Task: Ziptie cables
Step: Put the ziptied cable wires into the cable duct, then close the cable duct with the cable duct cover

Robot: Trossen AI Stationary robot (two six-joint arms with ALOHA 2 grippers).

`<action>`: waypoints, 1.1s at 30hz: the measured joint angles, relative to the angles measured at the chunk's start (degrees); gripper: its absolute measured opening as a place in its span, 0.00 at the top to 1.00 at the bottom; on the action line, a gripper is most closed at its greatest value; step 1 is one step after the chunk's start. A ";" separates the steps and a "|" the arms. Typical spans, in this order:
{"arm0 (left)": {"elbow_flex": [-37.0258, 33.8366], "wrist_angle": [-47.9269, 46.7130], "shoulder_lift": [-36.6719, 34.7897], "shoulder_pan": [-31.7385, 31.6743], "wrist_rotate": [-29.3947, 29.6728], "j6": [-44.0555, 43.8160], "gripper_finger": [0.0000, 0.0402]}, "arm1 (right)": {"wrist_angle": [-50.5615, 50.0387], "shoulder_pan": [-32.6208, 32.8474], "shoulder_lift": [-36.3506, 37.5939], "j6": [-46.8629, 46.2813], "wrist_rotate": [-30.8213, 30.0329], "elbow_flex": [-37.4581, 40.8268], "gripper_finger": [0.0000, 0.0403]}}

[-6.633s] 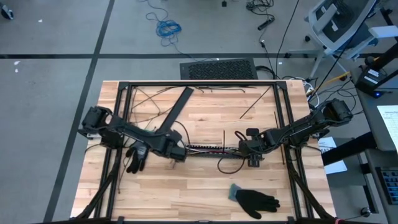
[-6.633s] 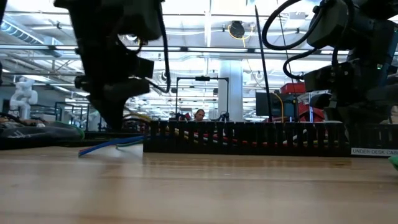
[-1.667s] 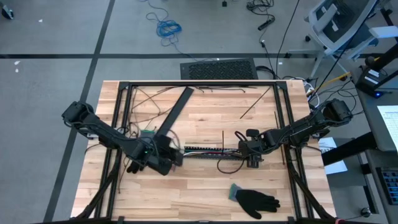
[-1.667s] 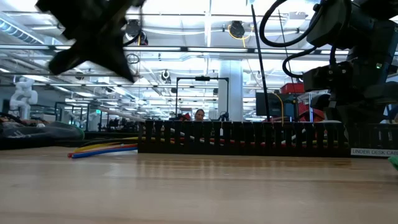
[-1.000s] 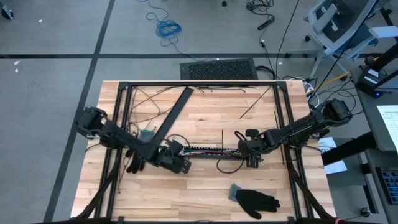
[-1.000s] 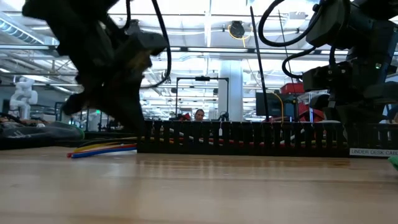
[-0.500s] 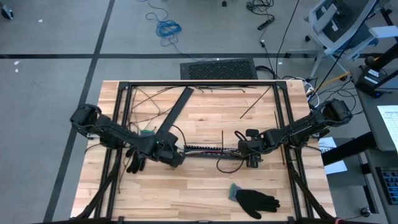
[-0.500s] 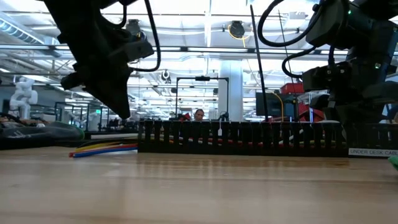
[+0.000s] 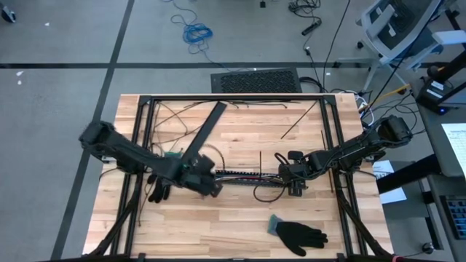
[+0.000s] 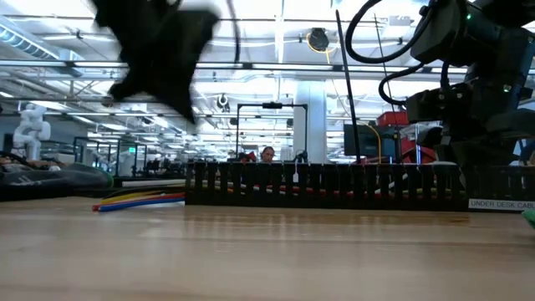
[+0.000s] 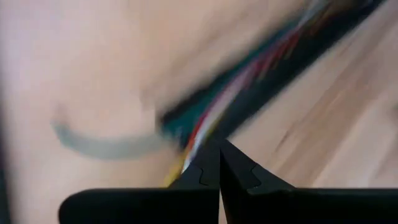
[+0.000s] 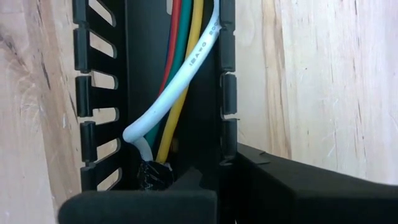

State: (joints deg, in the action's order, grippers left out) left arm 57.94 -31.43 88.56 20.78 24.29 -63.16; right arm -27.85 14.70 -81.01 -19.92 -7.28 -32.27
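Note:
The cables (image 12: 186,68), white, yellow, green and red, lie inside the black slotted strip (image 9: 247,175) at mid-table. Their left ends (image 10: 138,201) stick out of the strip onto the wood. My left gripper (image 9: 209,183) hangs shut and empty above the strip's left end; it shows high and blurred in the low view (image 10: 159,50). Its fingertips (image 11: 219,168) meet over the cables (image 11: 249,68). My right gripper (image 9: 294,182) is at the strip's right end, shut on the strip. My right gripper pinches one long side wall of the strip (image 12: 225,140) between its two fingers, near the strip's right end. The fingers come from above, pointing steeply down. The strip lies flat on the table.
A black glove (image 9: 298,234) lies near the front edge, another (image 9: 156,188) under the left arm. A loose black strip (image 9: 204,131) lies slanted at the back left, with thin black strands (image 9: 295,125) around it. Black frame rails (image 9: 233,98) border the table.
My left gripper has risen from the strip's left end, staying shut, and has rolled somewhat. The cables' left ends lie differently, and the strip has shifted slightly left.

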 joint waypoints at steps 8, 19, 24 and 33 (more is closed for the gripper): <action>5.27 -2.09 -12.61 -0.96 22.75 18.70 1.00 | -1.45 0.00 0.04 0.58 -0.07 -0.11 1.00; 5.15 -2.81 -18.87 -2.78 24.38 23.13 0.96 | -9.85 0.03 -0.13 -0.68 -0.12 -3.18 0.74; 5.15 -7.20 -19.44 -2.94 24.35 25.14 0.91 | -17.94 0.02 -0.39 2.05 -0.77 -7.78 0.57; 5.13 -16.94 -19.88 -3.02 23.88 24.69 0.89 | -26.70 0.00 -0.26 2.17 0.22 -17.09 0.48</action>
State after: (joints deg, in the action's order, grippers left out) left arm 63.07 -48.37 68.68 17.76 48.17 -38.48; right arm -54.55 14.70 -81.28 -17.75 -7.06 -49.36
